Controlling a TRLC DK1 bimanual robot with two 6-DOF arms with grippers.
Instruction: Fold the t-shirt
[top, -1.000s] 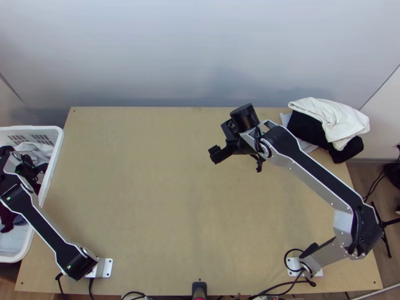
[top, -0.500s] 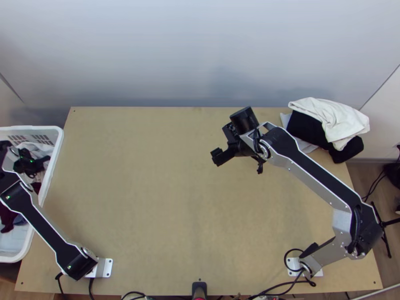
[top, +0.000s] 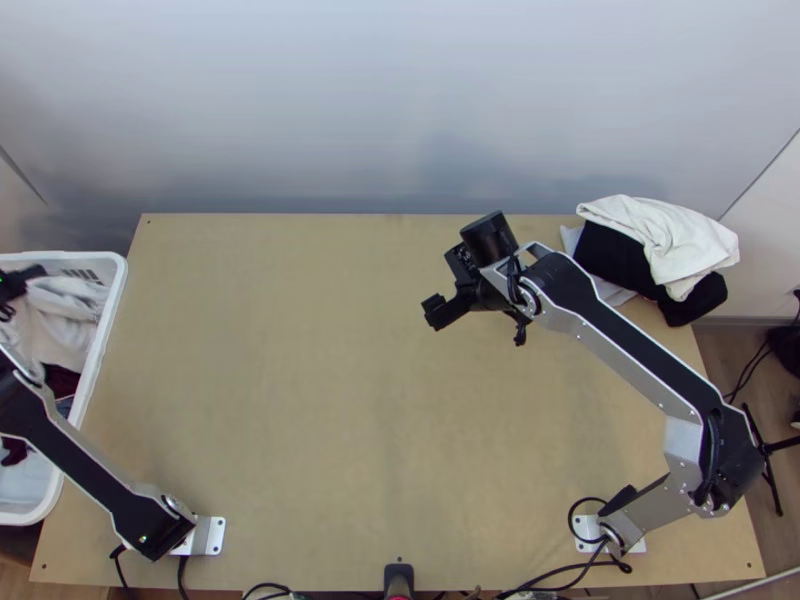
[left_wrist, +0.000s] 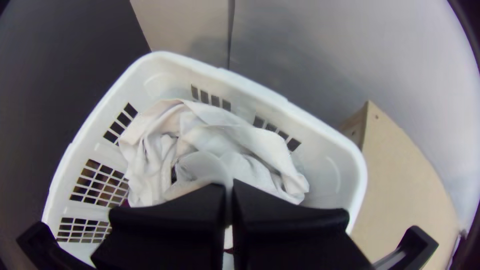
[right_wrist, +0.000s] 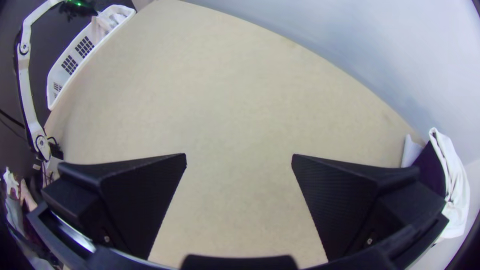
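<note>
White cloth (left_wrist: 260, 145) pinched in left tool (top: 14, 282) over basket (left_wrist: 250, 90); right tool (top: 438, 311) wide, arm (top: 630, 336) bent above table (top: 300, 400).

Basket (left_wrist: 325, 160): white plastic, smooth, slight sheen; white cloth (left_wrist: 270, 145) inside it, matt, creased; table (top: 300, 400) beside it, light wood, smooth, matt; well apart from it, right gripper (top: 437, 311), matt black pads (right_wrist: 140, 210), finely ribbed; arm link (top: 685, 445), smooth grey metal; black cloth (top: 620, 258), matt.
</note>
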